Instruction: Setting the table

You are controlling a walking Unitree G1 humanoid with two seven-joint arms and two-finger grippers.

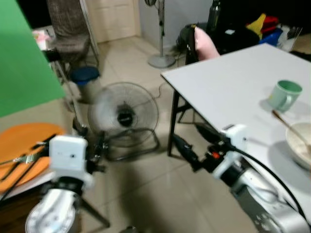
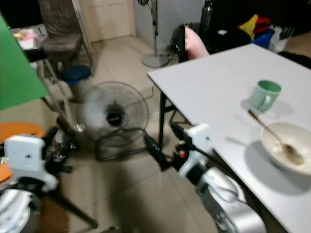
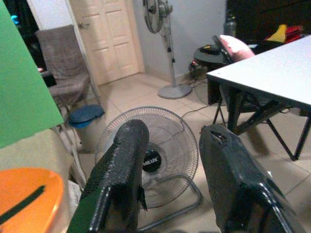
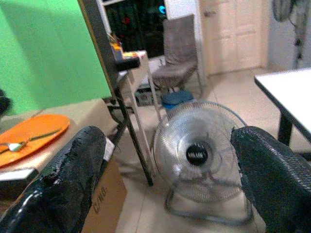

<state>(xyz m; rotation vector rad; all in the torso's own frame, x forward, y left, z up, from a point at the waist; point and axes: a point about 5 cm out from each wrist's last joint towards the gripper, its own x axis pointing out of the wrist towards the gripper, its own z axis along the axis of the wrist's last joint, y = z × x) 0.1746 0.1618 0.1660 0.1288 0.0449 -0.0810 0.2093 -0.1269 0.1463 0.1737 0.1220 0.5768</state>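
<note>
An orange plate [image 1: 24, 141] lies on a low surface at my left, with a fork [image 1: 19, 159] and a thin dark utensil on it. On the white table [image 1: 228, 82] at my right stand a green mug [image 1: 284, 94] and a pale bowl [image 2: 286, 145] with a spoon [image 2: 277, 138] in it. My left gripper [image 3: 172, 131] is open and empty, just right of the plate, pointing at the floor fan. My right gripper [image 1: 184, 132] is also open and empty, held in the air beside the table's near-left edge.
A floor fan [image 1: 124, 114] stands on the tiles straight ahead. Behind it are a blue-lidded bin [image 1: 85, 77], a covered chair [image 1: 68, 29] and a pedestal fan [image 1: 160, 58]. A green screen [image 1: 19, 63] rises at the left. A pink cushion [image 1: 206, 42] rests at the table's far corner.
</note>
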